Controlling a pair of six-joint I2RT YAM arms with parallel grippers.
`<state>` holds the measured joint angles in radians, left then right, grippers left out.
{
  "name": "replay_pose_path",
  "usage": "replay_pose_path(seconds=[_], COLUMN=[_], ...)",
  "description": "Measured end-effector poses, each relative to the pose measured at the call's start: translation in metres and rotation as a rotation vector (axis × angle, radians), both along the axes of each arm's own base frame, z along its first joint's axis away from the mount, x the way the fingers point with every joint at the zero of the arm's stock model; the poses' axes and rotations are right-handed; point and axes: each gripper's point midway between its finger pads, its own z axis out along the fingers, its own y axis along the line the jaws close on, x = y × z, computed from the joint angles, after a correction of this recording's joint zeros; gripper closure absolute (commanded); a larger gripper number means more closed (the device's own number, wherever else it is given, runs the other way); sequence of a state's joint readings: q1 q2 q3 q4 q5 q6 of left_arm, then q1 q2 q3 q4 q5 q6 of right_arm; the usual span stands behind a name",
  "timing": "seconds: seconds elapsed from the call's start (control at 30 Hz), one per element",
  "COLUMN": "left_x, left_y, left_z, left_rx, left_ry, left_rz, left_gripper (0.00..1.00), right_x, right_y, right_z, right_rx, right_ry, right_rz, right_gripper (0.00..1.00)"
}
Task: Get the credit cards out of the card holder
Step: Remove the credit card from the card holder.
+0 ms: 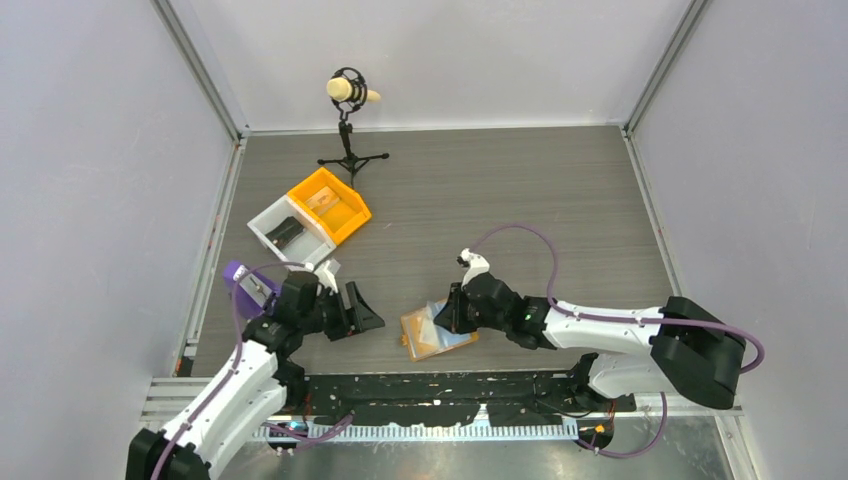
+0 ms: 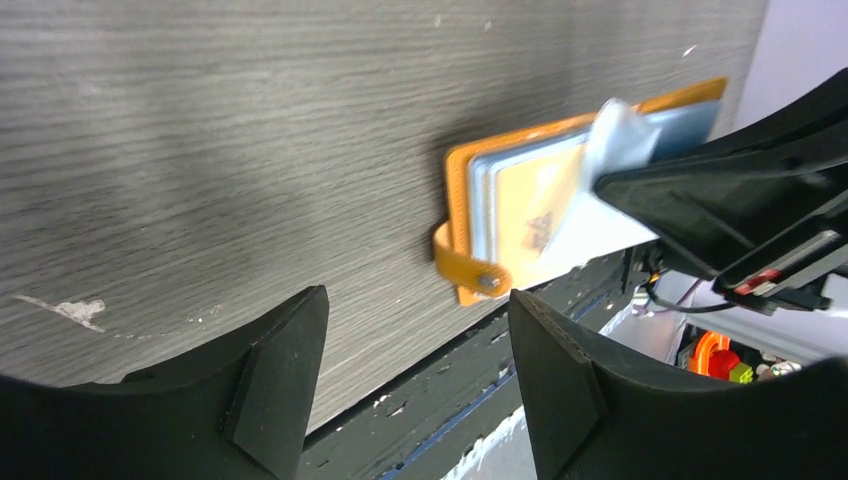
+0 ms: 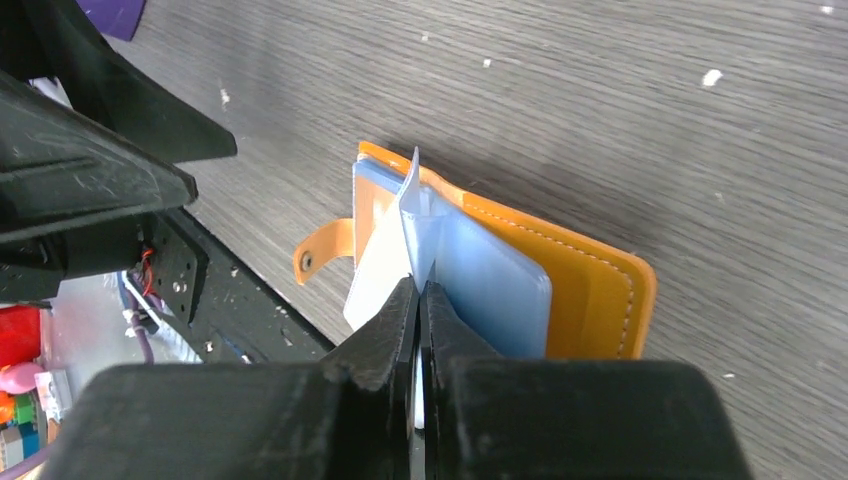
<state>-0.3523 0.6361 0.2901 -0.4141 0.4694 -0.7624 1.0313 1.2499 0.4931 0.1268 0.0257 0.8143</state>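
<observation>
The orange-tan card holder lies open near the table's front edge, its strap sticking out. My right gripper is shut on one pale pocket panel, which stands lifted off the holder. My left gripper is open and empty, a short way left of the holder. The right gripper's fingers show at the holder's far side. No credit cards show in the holder. A dark flat thing, perhaps credit cards, lies in the white bin.
A white bin and an orange bin sit side by side at back left. A microphone on a tripod stands behind them. A purple object lies by the left arm. A black rail runs along the front edge.
</observation>
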Motion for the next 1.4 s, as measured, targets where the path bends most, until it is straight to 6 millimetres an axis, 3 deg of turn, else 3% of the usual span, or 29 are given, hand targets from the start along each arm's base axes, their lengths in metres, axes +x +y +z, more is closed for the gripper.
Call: replay_pose_path(seconds=[0.2, 0.3, 0.37, 0.57, 1.03, 1.2, 1.4], left_x=[-0.006, -0.007, -0.007, 0.002, -0.004, -0.001, 0.000], left_y=[-0.011, -0.019, -0.023, -0.038, -0.076, -0.088, -0.089], left_z=[-0.026, -0.030, -0.030, -0.018, -0.031, -0.032, -0.036], left_rx=[0.036, 0.044, 0.050, 0.043, 0.095, 0.087, 0.104], left_ry=[0.089, 0.092, 0.087, 0.052, 0.072, 0.056, 0.063], left_rz=[-0.034, -0.060, -0.073, -0.097, -0.208, -0.222, -0.220], left_gripper=[0.29, 0.28, 0.28, 0.25, 0.29, 0.40, 0.82], right_x=[0.002, 0.002, 0.002, 0.004, 0.008, 0.008, 0.008], right_y=[-0.018, -0.020, -0.021, -0.026, -0.055, -0.056, -0.055], right_z=[-0.018, -0.007, 0.006, 0.036, 0.037, 0.038, 0.038], right_rx=[-0.029, -0.009, 0.017, 0.065, -0.061, -0.063, -0.057], right_ry=[0.031, 0.015, -0.006, -0.070, -0.139, -0.144, -0.140], right_rz=[-0.042, -0.043, -0.041, -0.048, -0.070, -0.070, -0.071], right_gripper=[0.70, 0.56, 0.52, 0.50, 0.44, 0.43, 0.43])
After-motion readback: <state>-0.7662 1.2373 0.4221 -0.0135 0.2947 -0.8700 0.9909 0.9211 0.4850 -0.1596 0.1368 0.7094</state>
